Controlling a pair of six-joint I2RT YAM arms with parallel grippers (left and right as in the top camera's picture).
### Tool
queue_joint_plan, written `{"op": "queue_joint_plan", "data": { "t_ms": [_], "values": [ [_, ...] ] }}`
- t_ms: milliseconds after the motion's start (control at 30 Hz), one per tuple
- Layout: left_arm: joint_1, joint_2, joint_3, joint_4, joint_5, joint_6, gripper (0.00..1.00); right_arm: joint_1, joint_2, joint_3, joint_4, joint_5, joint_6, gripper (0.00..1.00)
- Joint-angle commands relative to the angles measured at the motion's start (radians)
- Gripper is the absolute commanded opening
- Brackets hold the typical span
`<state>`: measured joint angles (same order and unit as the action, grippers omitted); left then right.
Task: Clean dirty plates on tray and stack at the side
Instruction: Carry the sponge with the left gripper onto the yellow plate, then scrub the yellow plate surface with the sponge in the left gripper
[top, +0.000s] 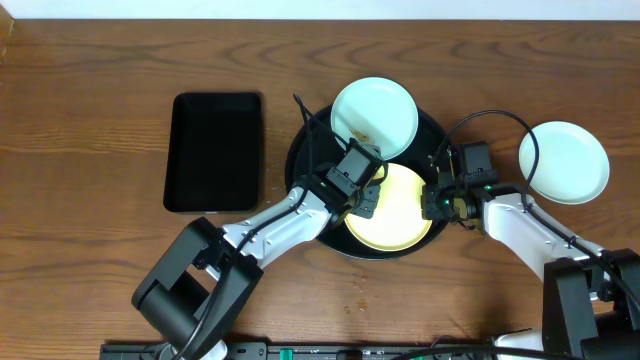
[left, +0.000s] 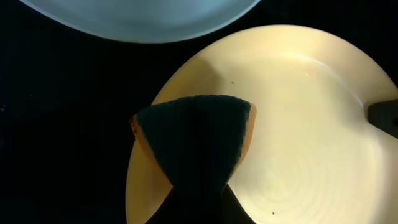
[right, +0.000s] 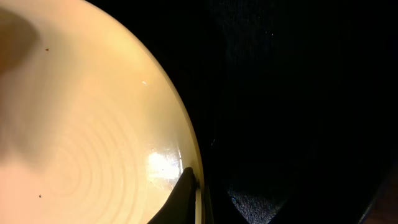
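Far left, a rectangular black tray (top: 215, 150) lies on the wood table (top: 90, 120), well apart from the rest. Centre: the round black tray (top: 300, 160) holds two plates. The smeared mint plate (top: 385, 105) sits at its far edge, brown flecks near its lower rim; the yellow plate (top: 395, 225) lies on the near side, just beside it.

The left gripper (top: 358, 185) is clamped on a dark green sponge (left: 196, 140) with an orange edge; the sponge is pressed on the yellow plate's left rim. The right gripper (top: 437, 200) is closed, pinching the yellow plate's right rim; one fingertip (right: 186, 183) shows on the inner lip. Far right, a clean mint plate (top: 563, 162) rests on bare table, off the tray.
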<state>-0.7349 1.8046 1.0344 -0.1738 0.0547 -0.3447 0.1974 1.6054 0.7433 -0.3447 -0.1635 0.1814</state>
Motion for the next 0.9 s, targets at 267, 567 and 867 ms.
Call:
{"op": "queue_joint_plan", "data": {
  "t_ms": [267,567,867],
  "values": [
    [-0.003,0.054,0.003,0.024,-0.021,-0.041,0.07,0.006,0.019,-0.012,-0.015,0.016,-0.002,0.04],
    [-0.002,0.125,0.003,0.030,-0.022,-0.058,0.08,0.006,0.020,-0.012,-0.015,0.016,-0.002,0.01],
    [-0.017,0.169,0.003,0.021,0.080,-0.070,0.07,0.006,0.019,-0.012,-0.015,0.016,-0.002,0.01]
  ]
}}
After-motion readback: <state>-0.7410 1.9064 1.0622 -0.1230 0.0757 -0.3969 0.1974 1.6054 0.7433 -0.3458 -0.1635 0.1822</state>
